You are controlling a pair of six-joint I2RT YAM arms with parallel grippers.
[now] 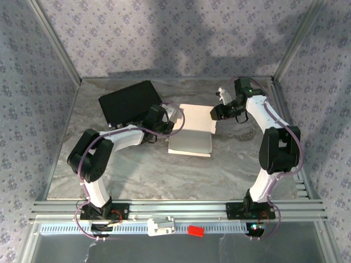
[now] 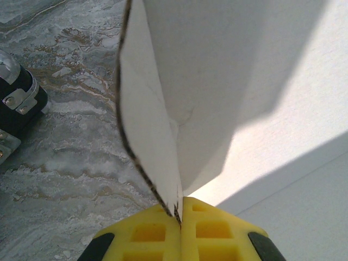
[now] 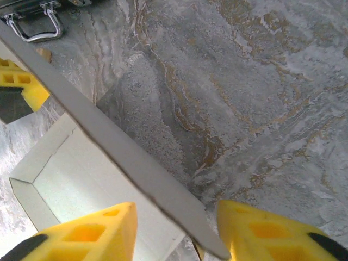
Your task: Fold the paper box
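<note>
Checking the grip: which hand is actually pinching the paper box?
The left hand, shut on a raised flap of the paper box; the right hand stands open around a panel edge.

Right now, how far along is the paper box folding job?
Done: the paper box is creased, with some walls standing. In hand: the left gripper is shut on a raised flap; the right gripper straddles a panel edge, open. Left: tucking the flaps and closing it; it lies open.

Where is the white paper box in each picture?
Top external: the paper box lies mid-table.
Left wrist: its flap stands up through the middle, panel at right.
Right wrist: lower left, one edge slanting across.
Shared landmark: grey marbled table.
</note>
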